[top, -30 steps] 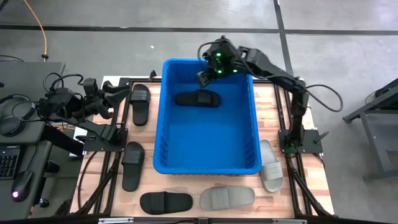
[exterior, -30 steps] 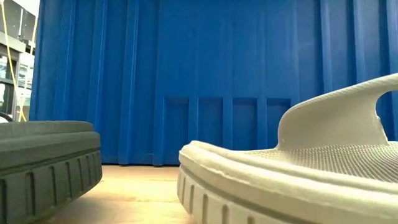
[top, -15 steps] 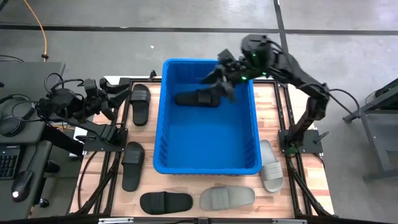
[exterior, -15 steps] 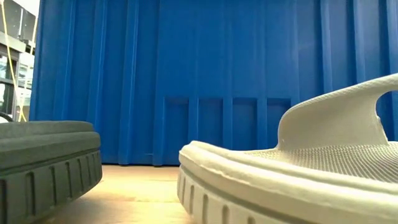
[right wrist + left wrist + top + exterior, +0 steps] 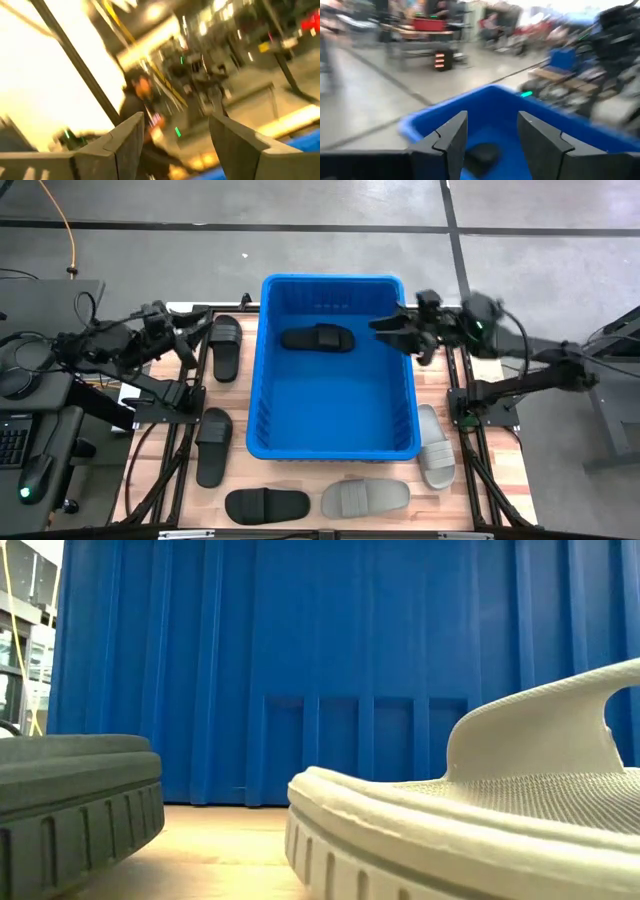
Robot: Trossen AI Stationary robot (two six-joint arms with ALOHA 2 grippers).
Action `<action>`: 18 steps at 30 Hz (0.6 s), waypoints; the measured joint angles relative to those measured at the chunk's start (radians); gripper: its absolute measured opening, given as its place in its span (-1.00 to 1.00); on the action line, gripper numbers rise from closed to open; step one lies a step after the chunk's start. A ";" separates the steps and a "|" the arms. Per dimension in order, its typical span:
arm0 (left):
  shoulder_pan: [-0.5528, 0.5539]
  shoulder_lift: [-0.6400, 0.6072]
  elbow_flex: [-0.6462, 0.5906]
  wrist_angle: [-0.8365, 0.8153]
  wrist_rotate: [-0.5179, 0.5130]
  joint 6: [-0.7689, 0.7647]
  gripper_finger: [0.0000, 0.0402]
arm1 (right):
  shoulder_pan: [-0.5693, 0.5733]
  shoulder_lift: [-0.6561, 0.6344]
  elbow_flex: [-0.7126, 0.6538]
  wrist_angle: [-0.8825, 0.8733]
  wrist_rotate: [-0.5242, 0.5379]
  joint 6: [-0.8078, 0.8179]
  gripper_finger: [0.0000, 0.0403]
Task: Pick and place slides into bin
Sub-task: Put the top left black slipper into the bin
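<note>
At the blue bin's [image 5: 333,370] three o'clock rim, the right gripper [image 5: 395,332] has swung out, fingers apart and empty; its black slide [image 5: 318,339] lies inside at twelve, delivered.

The high view is evenly and brightly lit from overhead, with only soft, short shadows under the slides on the worktop [image 5: 440,330] and a mild sheen on the floor of the bin [image 5: 335,395]. The right arm [image 5: 480,330] shows motion blur there, its outline smeared. The low view is sharp on the bin wall, while the nearest light grey slide [image 5: 470,820] is slightly soft at the lower edge; a bright window glares at the far left edge. The left wrist view is heavily motion-blurred, the room behind streaked. The right wrist view is blurred too, with strong overexposed glare washing out one side and warm, orange-tinted lights beyond.
</note>
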 joint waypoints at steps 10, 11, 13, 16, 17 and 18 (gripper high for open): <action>0.001 0.253 0.241 -0.595 -0.242 -0.148 -0.20 | 0.049 -0.187 -0.432 0.598 0.115 0.185 0.06; 0.001 0.269 0.230 -0.668 -0.240 -0.216 -0.20 | 0.049 -0.187 -0.433 0.606 0.114 0.183 0.05; 0.001 0.296 0.196 -0.809 -0.218 -0.422 -0.20 | 0.049 -0.185 -0.426 0.604 0.108 0.168 0.05; 0.001 0.310 0.145 -0.924 -0.176 -0.862 -0.20 | 0.050 -0.184 -0.409 0.604 0.102 0.143 0.06; 0.000 0.305 0.129 -0.923 -0.174 -0.979 -0.20 | 0.049 -0.187 -0.401 0.605 0.096 0.140 0.06; 0.000 0.296 0.111 -0.916 -0.177 -1.063 -0.20 | 0.049 -0.189 -0.397 0.605 0.081 0.140 0.06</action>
